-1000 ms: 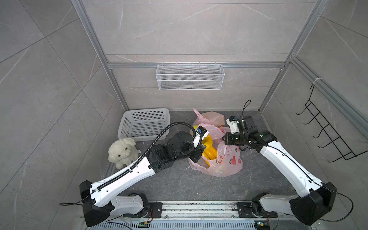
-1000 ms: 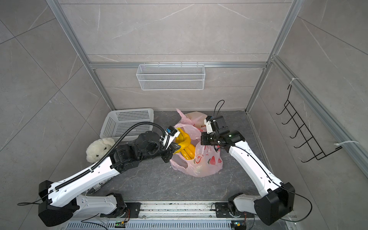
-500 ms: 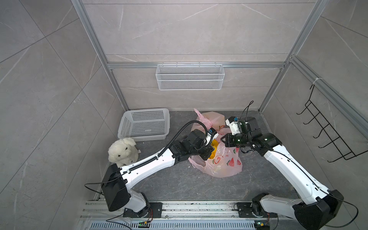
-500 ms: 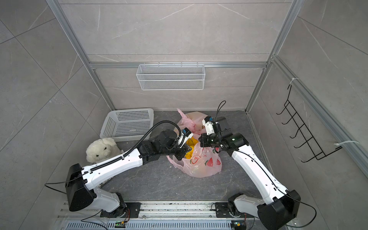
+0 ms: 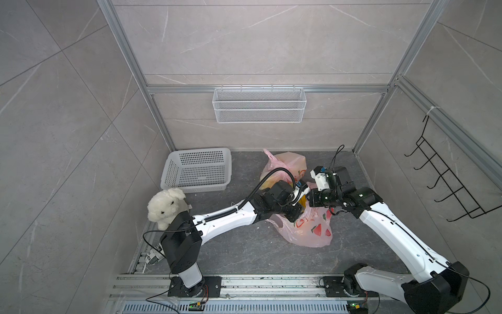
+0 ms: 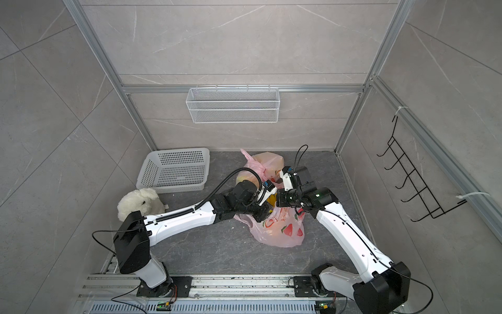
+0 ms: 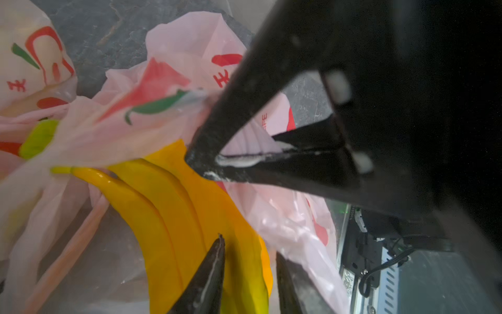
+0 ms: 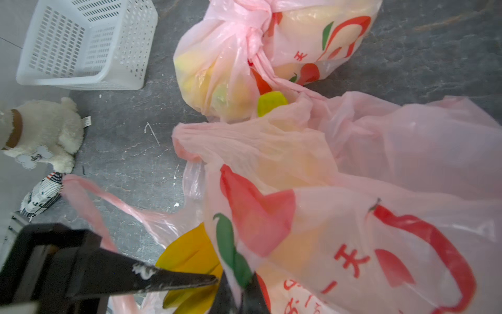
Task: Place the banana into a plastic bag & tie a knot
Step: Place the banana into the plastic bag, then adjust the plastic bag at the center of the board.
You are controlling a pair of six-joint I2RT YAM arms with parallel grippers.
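Observation:
A pink plastic bag point(image 5: 312, 231) point(image 6: 279, 231) with red fruit prints lies on the grey floor. My right gripper point(image 8: 241, 285) is shut on its rim, holding the mouth up. The yellow banana point(image 7: 173, 206) point(image 8: 190, 255), a bunch, lies in the bag's mouth, and a bit of it shows in both top views point(image 5: 302, 201) point(image 6: 271, 199). My left gripper point(image 7: 250, 250) reaches into the mouth, its jaws parted with the banana between the fingers and a gap on one side. In the left wrist view the right gripper's shut fingers point(image 7: 244, 168) pinch the plastic just above the banana.
A second pink bag point(image 5: 285, 163), knotted and full, sits just behind. A white perforated basket point(image 5: 198, 170) stands at the back left, with a white plush dog point(image 5: 165, 204) in front of it. A wire shelf point(image 5: 259, 104) hangs on the back wall and a black hook rack point(image 5: 445, 185) on the right wall.
The left arm has stretched towards the bag and brought the banana into its mouth. Its jaws have come apart from the banana. The right gripper has kept its hold on the rim.

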